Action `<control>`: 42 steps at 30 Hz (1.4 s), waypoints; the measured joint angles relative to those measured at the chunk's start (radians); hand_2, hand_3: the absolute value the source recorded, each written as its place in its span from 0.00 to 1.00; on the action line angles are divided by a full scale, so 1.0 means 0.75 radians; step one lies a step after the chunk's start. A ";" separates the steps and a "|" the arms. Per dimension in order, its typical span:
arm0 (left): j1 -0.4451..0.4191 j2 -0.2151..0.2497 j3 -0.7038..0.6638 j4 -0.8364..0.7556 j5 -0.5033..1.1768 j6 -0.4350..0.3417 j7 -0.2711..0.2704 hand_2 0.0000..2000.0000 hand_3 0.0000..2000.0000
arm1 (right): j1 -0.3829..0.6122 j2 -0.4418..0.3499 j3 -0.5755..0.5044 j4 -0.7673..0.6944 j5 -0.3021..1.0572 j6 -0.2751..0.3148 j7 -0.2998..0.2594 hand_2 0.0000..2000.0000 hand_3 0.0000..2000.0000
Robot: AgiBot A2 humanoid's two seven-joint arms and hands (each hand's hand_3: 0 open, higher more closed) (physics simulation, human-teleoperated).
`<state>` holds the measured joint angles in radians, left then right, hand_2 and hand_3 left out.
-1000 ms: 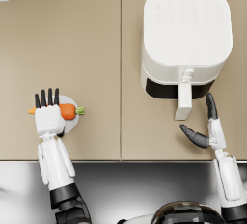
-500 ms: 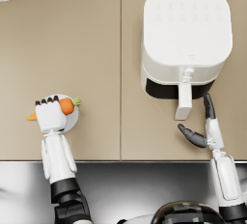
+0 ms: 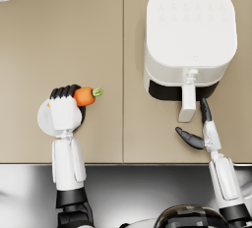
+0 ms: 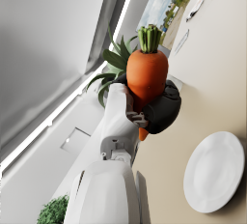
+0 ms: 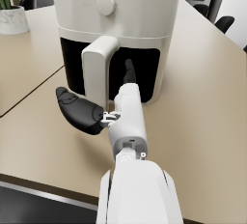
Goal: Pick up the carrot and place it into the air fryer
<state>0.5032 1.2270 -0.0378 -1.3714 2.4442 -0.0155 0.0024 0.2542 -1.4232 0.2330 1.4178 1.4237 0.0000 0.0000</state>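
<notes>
Beige counter [image 3: 98, 35], left hand [image 3: 65, 109] gripping carrot [image 3: 84, 96] above plate [image 3: 45, 121]; right hand [image 3: 202, 128] spread, empty, beside air fryer [image 3: 189, 35]

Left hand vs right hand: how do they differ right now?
The left hand grips the carrot, lifted off the plate; the right hand holds nothing, fingers apart. The left hand hangs over the plate, while the right hand sits by the air fryer handle. Both are dark, on white arms.

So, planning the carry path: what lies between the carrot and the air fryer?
Head view: only bare tan tabletop, with one seam line, lies between the carrot held by the left hand and the air fryer.
</notes>
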 measured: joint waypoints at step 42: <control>0.292 0.363 0.800 -0.028 -0.147 -0.004 0.001 1.00 1.00 | -0.072 0.966 0.792 0.667 0.004 -0.027 0.008 1.00 1.00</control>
<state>0.7220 1.4994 0.5625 -1.3924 2.3340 -0.0183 0.0029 0.2004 -0.6989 0.8267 1.9184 1.4267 -0.0201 0.0063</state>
